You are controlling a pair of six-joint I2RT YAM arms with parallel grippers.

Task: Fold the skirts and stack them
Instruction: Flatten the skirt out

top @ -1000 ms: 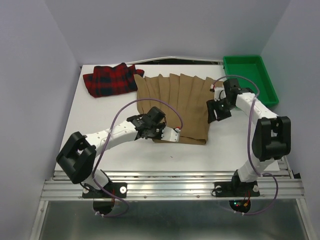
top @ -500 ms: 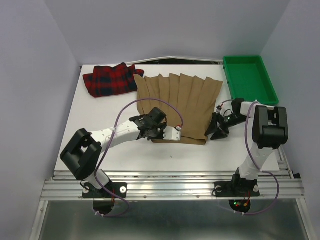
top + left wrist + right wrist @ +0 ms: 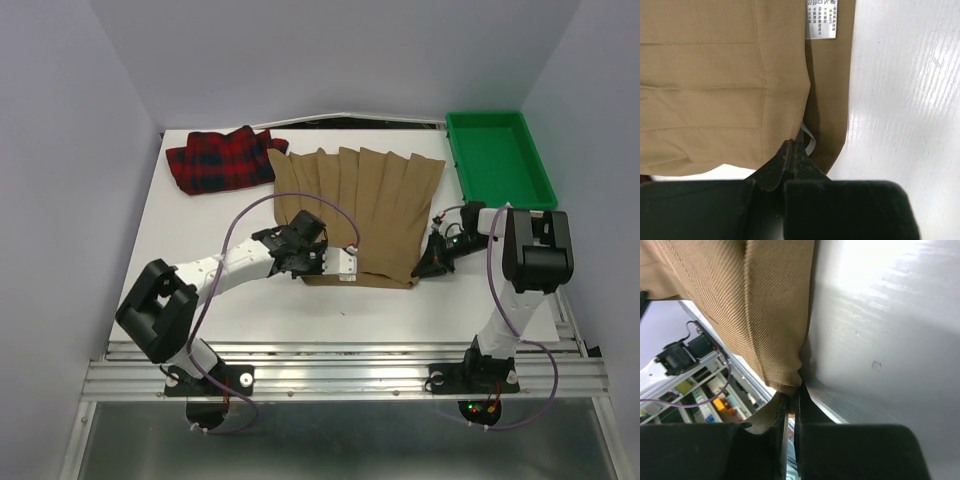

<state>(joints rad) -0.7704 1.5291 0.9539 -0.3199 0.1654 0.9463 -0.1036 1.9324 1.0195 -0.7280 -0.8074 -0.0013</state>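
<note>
Showing a white table from above, with two robot arms reaching in from its near edge. The tan skirt lies spread flat in the middle of the table, its pleats running from the far edge toward the arms. The red plaid skirt sits bunched at the far left corner, its right end just beside the far left corner of the tan skirt. A green tray stands at the far right corner, apart from both skirts.

The left gripper rests low at the near left corner of the tan skirt. Seen from the left wrist, this gripper has its two dark fingers pressed together, with the tips empty just above the tan cloth; a white care label shows further along the same cloth.

The right gripper lies low at the near right corner of the tan skirt. From the right wrist, this gripper has its fingers drawn tight together, with a ribbed tan corner of the skirt pinched between them, just above the white tabletop
</note>
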